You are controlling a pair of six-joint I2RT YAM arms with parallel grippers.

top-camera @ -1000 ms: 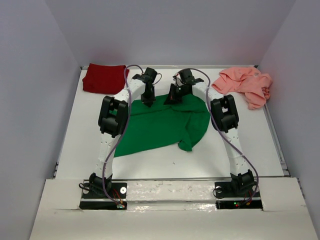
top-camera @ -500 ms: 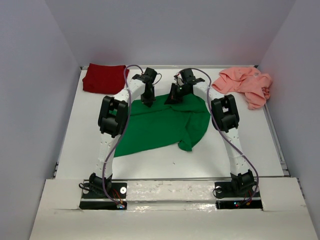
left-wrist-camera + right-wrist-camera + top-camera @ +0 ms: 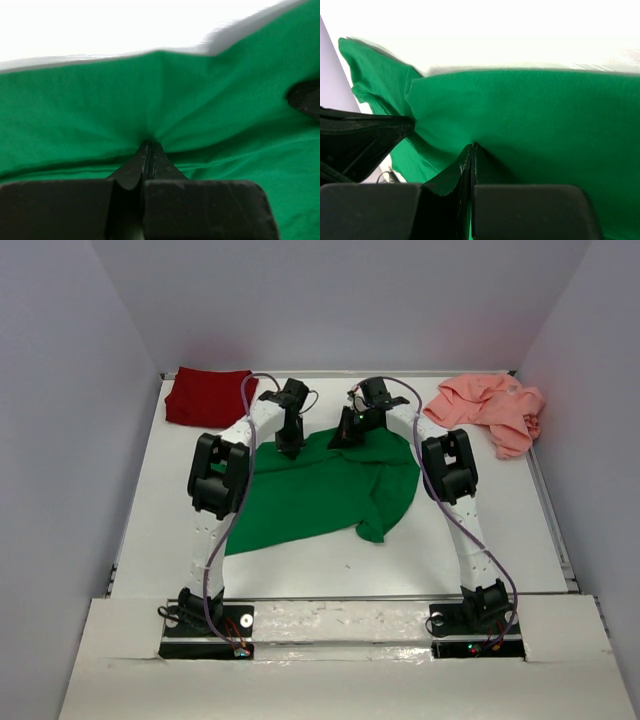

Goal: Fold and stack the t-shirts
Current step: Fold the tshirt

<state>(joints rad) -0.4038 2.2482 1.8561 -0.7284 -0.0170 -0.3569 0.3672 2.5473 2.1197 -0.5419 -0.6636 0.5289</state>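
White worktop up front, then the bright green t-shirt spread across it, right side bunched over itself. At its far edge both hands have hold: left hand and right hand, each clamped tight on a tuck of green cloth, side by side, likely so the edge lifts evenly for a fold. Beyond the left hand, the dark red t-shirt looks folded. Far right of the right hand, the salmon pink t-shirt lies crumpled.

No legible text or labels.
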